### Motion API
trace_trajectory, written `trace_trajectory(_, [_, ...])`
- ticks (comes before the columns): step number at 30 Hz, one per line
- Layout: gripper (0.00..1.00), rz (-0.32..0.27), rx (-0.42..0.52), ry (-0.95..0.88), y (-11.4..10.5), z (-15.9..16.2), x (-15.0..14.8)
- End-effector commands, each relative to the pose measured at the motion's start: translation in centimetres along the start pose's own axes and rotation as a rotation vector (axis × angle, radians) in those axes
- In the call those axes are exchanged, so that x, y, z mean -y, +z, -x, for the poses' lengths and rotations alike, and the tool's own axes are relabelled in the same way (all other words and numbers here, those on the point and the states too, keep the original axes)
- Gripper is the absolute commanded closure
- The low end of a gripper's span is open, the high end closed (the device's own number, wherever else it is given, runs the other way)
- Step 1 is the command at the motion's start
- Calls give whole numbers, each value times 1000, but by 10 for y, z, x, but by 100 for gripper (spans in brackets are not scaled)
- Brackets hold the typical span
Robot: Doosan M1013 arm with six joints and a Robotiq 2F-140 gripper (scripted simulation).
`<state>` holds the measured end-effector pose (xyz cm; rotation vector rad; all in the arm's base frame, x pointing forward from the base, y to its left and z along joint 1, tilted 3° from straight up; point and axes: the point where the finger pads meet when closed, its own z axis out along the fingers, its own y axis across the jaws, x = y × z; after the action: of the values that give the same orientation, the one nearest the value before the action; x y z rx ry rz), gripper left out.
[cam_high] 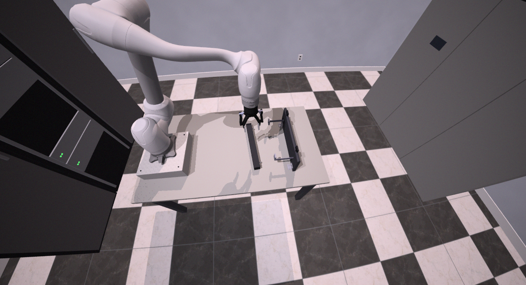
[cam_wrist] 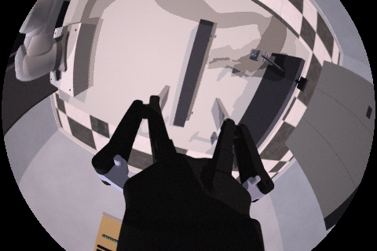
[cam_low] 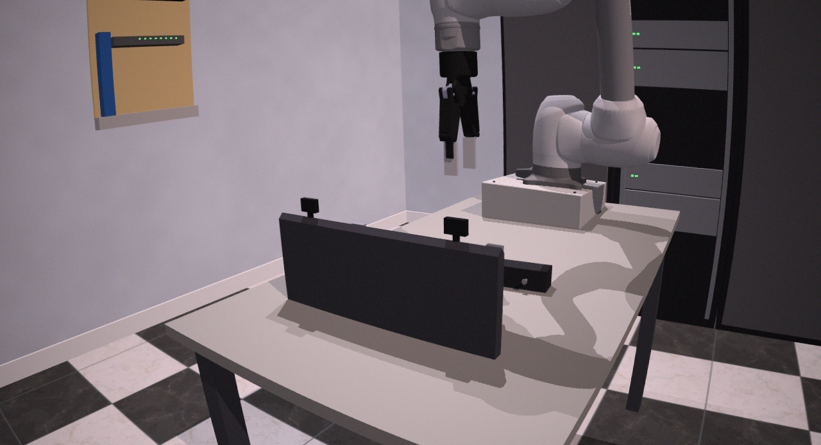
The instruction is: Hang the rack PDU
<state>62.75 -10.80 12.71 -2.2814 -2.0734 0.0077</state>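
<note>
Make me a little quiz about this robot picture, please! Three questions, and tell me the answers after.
1. True or false: the long black PDU is already hanging on the upright dark panel.
2. Pick one. The pincer is: A) squeezing the PDU, B) up in the air holding nothing, C) resting on the table.
3. Fill in: the robot arm stands on a pale ____ at one end of the table.

Key:
1. False. It lies flat on the table beside the panel.
2. B. Its fingers are partly apart, above one end of the PDU.
3. Block.
</note>
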Motion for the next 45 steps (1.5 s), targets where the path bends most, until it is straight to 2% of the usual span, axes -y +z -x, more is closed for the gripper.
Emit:
trace_trajectory(1, [45,0,0,0,15,0,0])
trace_trajectory(6, [45,0,0,0,47,0,0])
trace_trajectory(8, [45,0,0,0,47,0,0])
trace_trajectory(15, [45,0,0,0,86,0,0])
trace_trajectory(21, [45,0,0,0,108,0,0])
trace_trajectory(42, [45,0,0,0,125,0,0])
trace_trajectory(45, [45,0,0,0,136,0,0])
